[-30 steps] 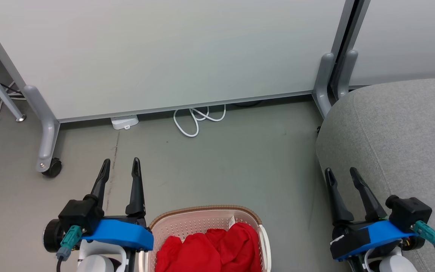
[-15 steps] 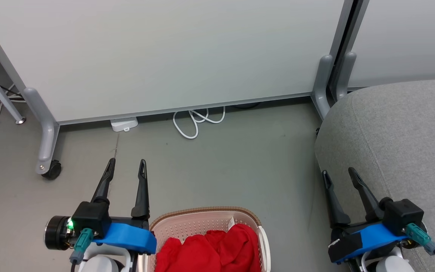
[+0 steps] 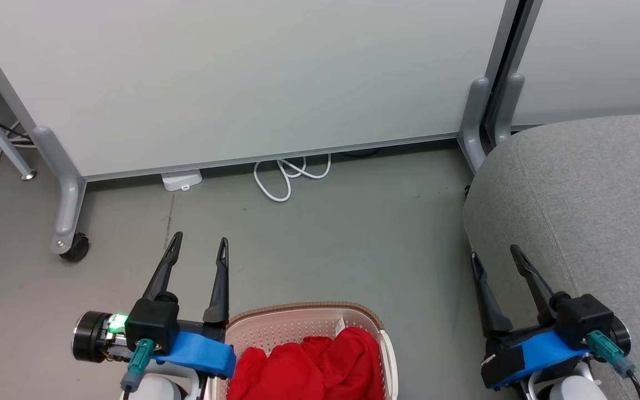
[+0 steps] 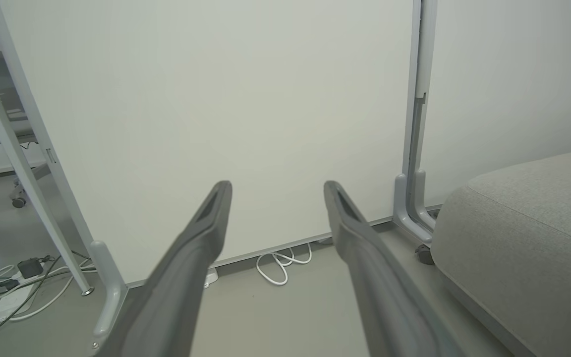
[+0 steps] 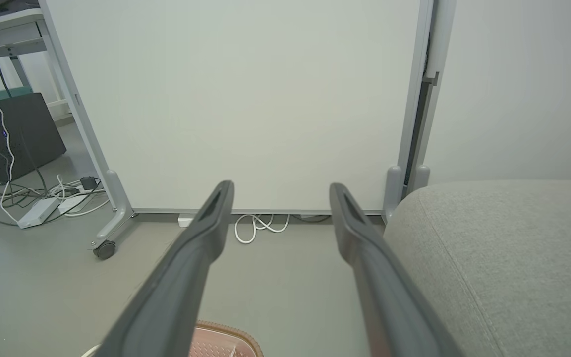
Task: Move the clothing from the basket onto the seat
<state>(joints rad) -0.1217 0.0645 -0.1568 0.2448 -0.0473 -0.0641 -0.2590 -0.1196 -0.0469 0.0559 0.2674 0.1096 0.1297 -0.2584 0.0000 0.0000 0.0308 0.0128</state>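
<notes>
Head view. The clothing point(image 3: 309, 369), a heap of red fabric, lies inside the basket point(image 3: 298, 325) at 6 o'clock of the frame, with a small white label showing against the basket's far wall. The basket stands on the grey floor point(image 3: 342, 244).

At 9 to 10 o'clock of the basket, the left gripper point(image 3: 200, 240) hangs with its two dark fingers apart and nothing between them; the left wrist view point(image 4: 276, 186) confirms the gap. At 3 o'clock of the basket, well apart from it, the right gripper point(image 3: 494, 253) is likewise spread and empty point(image 5: 280, 185), and its fingers overlap the seat's 8 o'clock edge.

The seat point(image 3: 592, 205) lies at 2 o'clock of the basket and is bare. At 12 o'clock, a coiled white cable point(image 3: 289, 175) lies at the foot of a pale partition panel point(image 3: 242, 78). A caster wheel point(image 3: 75, 248) sits at 10 o'clock.
</notes>
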